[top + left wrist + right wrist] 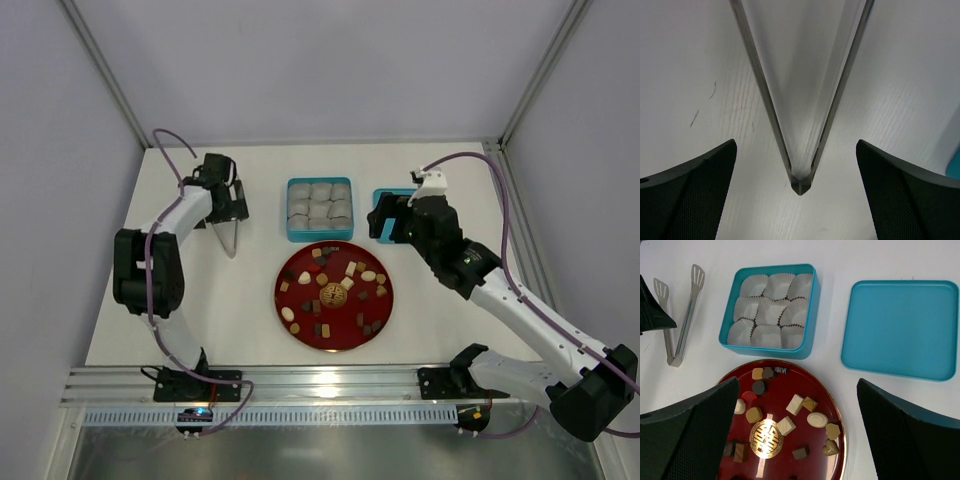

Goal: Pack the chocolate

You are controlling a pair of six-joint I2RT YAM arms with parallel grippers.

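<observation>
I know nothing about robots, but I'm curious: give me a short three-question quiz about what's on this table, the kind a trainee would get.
1. True or false: the paper cups in the teal box already hold chocolates.
2. What lies on the table under the left tool? A) tongs B) a spoon C) a knife
3. Fill in: seen from above, the box's lid lies to the ___ of the box.

Key
1. False: the cups are empty, and the chocolates sit on the red plate.
2. A
3. right
</observation>
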